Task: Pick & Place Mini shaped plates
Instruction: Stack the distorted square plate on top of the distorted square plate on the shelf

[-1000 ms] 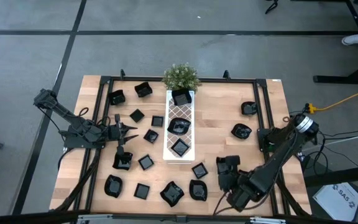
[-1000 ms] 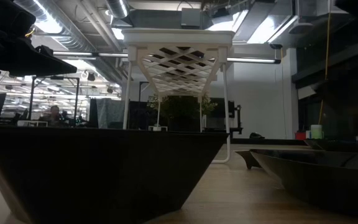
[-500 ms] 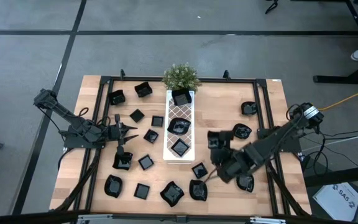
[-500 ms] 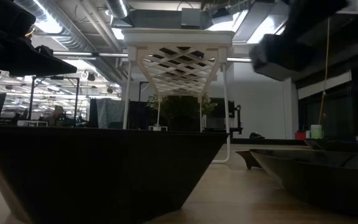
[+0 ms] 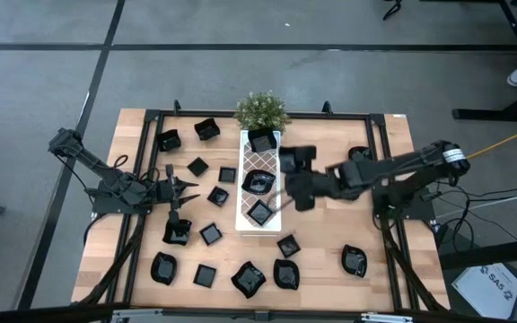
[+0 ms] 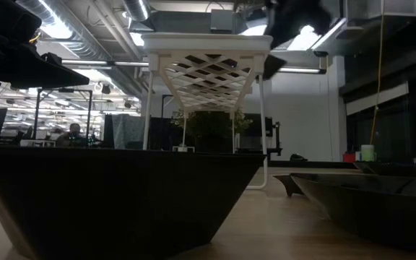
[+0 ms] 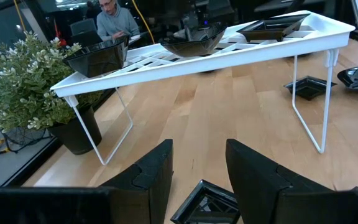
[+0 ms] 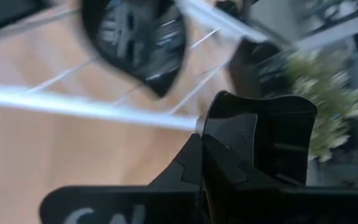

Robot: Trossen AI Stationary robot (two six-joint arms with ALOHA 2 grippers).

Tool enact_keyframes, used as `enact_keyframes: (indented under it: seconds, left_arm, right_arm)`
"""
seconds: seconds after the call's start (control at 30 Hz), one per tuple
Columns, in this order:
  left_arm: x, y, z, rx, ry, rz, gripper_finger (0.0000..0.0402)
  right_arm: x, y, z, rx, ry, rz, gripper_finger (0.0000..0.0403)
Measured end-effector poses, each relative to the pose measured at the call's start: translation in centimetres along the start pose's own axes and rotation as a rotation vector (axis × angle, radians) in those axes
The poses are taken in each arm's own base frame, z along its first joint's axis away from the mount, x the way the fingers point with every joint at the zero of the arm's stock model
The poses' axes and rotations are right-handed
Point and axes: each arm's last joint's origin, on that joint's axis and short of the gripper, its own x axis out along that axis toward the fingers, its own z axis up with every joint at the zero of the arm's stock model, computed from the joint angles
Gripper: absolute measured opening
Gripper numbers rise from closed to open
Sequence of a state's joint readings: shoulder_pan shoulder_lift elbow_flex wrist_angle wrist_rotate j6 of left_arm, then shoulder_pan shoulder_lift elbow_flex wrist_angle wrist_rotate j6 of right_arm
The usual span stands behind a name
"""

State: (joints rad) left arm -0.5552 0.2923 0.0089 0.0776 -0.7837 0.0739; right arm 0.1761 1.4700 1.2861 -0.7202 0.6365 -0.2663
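Note:
Several mini shaped plates, small glossy black dishes, lie scattered on the wooden table [image 5: 321,148]. Three more sit on the long white lattice tray [image 5: 260,160], which stands on thin legs [image 7: 306,109]. My right gripper [image 5: 296,184] hangs just right of the tray's middle, above the table, shut on one black plate [image 8: 263,134]. My left gripper [image 5: 176,190] rests open at the table's left; a small square plate [image 7: 205,202] lies on the table below its fingers, untouched. My right gripper pinches the black plate by its rim [image 8: 219,134] between its two shut fingers [image 8: 194,165]. The fingers slant downward from the table's right side toward the tray. The plate stands on edge past the fingertips, lifted clear of table and tray.
A small green potted plant [image 5: 261,110] stands at the tray's far end. A black frame [image 5: 380,179] runs around the table. One plate [image 5: 354,262] lies near the right front corner. In the low view a large dark plate [image 6: 121,195] fills the foreground.
My right gripper has swung from the table's near right corner toward the far edge and leftward, rising, up beside the white tray; its wrist has rolled. It has stayed shut on the black plate, which rides along clear of the table.

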Motion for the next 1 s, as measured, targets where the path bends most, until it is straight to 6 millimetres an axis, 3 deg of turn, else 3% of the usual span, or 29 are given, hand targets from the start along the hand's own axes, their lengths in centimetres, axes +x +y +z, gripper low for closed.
enact_keyframes:
  seconds: [0.2,0.43,1.0]
  left_arm:
    - [0.0,0.0,0.0,0.0,0.0,0.0,0.0143]
    - [0.0,0.0,0.0,0.0,0.0,0.0,0.0143]
    - [0.0,0.0,0.0,0.0,0.0,0.0,0.0143]
  right_arm:
    - [1.8,-3.3,0.5,-0.11,-0.067,-0.095,0.0005]
    - [3.5,-5.7,0.5,-0.224,-0.168,-0.049,0.0005]
    - [7.6,-7.1,0.2,-0.269,-0.236,0.014,0.0005]
